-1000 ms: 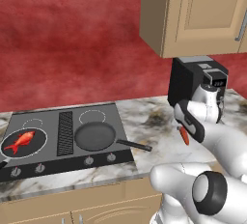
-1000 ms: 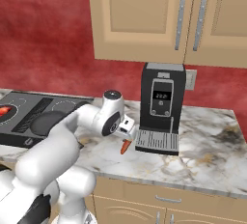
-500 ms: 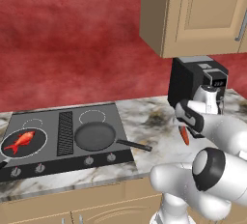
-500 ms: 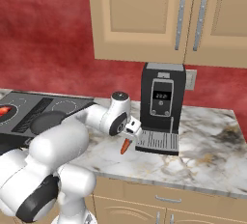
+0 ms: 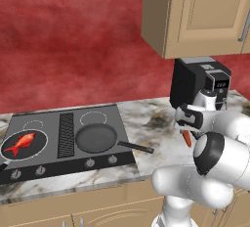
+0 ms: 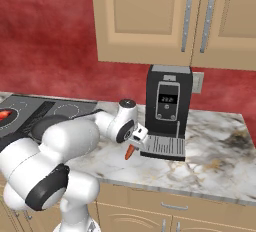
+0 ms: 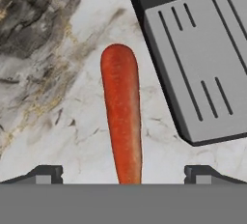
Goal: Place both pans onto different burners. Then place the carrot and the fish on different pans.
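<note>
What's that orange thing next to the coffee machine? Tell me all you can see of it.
It is the carrot: a smooth, orange-red stick with one rounded end, no greens. It lies flat on the marbled counter, just beside the coffee machine's grey drip tray. The open end effector hovers above it, one finger on each side, not gripping it.

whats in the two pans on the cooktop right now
The left pan holds the fish, lying flat in its middle. The right pan is bare, its whole dark base visible. The carrot lies on the marble counter beside the coffee machine's drip tray.
</note>
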{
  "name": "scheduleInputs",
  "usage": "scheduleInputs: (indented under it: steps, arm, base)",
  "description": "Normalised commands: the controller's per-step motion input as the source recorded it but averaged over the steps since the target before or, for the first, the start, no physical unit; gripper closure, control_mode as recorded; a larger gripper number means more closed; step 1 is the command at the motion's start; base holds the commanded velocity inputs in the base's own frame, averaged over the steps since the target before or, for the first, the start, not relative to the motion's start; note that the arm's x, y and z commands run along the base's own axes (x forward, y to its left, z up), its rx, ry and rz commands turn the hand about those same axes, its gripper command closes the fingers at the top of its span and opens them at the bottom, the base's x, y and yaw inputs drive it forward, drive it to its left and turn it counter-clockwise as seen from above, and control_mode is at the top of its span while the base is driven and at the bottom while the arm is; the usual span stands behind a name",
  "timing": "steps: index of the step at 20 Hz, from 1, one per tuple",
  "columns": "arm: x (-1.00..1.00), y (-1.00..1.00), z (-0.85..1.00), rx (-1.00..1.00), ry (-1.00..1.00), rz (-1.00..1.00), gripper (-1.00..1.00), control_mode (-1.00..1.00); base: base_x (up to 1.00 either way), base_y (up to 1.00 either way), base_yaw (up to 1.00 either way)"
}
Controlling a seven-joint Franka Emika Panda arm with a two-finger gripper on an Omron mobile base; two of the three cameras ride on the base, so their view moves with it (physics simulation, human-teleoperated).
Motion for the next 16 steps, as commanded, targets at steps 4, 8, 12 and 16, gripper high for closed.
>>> scheduleInputs:
  steps: [4, 8, 12, 16]
  arm:
    - [0.09, 0.00, -0.22, 0.00, 0.00, -0.02, -1.00, -1.00]
    - [0.05, 0.00, -0.22, 0.00, 0.01, -0.03, -1.00, -1.00]
    - [0.03, 0.00, -0.20, 0.00, 0.01, -0.03, -1.00, -1.00]
    - [0.05, 0.00, -0.18, 0.00, 0.01, -0.04, -1.00, -1.00]
  base:
    - [0.00, 0.00, 0.00]
    - [0.00, 0.00, 0.00]
    - [0.00, 0.00, 0.00]
    - [0.00, 0.00, 0.00]
